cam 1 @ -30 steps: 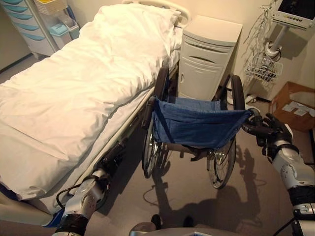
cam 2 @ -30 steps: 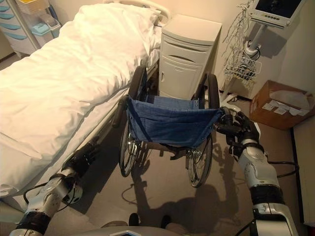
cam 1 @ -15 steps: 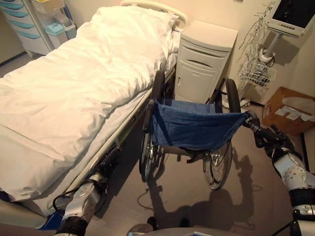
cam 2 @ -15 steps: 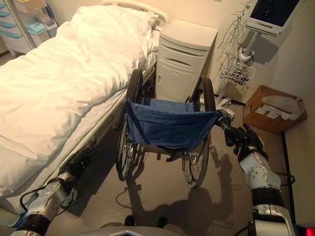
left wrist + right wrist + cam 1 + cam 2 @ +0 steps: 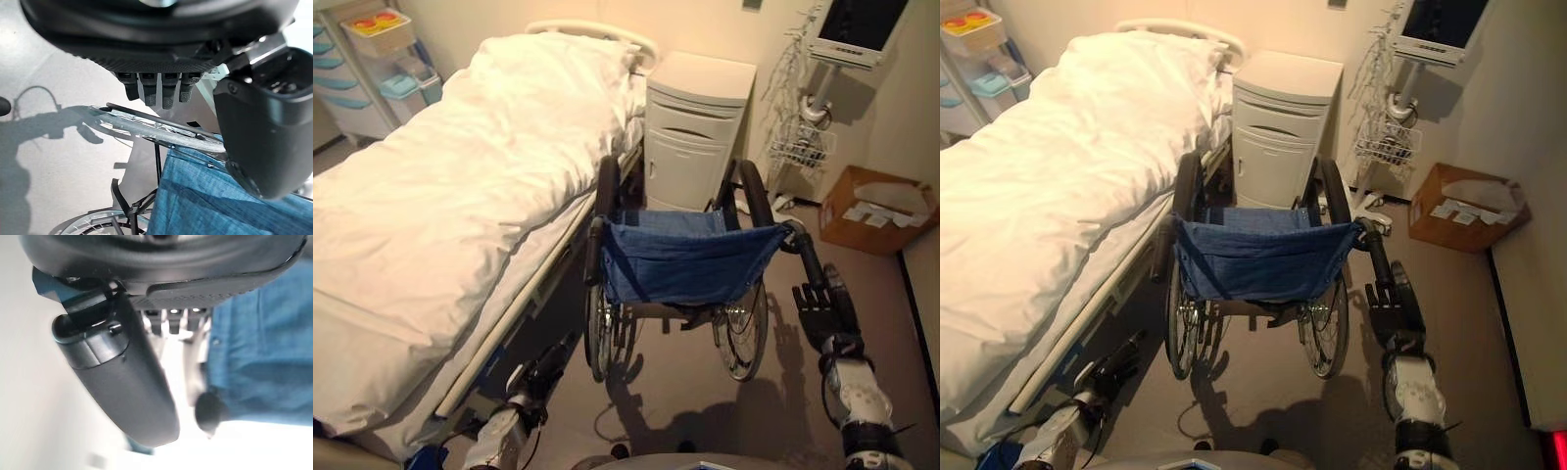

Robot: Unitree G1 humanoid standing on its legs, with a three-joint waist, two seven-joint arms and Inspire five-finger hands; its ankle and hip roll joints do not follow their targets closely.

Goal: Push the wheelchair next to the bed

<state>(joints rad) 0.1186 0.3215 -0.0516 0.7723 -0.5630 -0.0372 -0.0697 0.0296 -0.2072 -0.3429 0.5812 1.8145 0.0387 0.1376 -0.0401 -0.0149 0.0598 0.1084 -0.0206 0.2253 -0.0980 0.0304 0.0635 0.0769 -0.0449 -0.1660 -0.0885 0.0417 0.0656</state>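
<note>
Right hand (image 5: pixel 822 308), fingers straight and gripping nothing, is seen at four o'clock off the wheelchair (image 5: pixel 680 259), whose unattended roll into the bedside cabinet (image 5: pixel 695 132) at twelve is risked.

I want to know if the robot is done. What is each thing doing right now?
wheelchair: upright, empty, parked beside the bed.
bed: made, white duvet over it.
right hand: open, just behind the handle, holding nothing.
left hand: low by the bed frame, holding nothing.
cabinet: closed.
</note>
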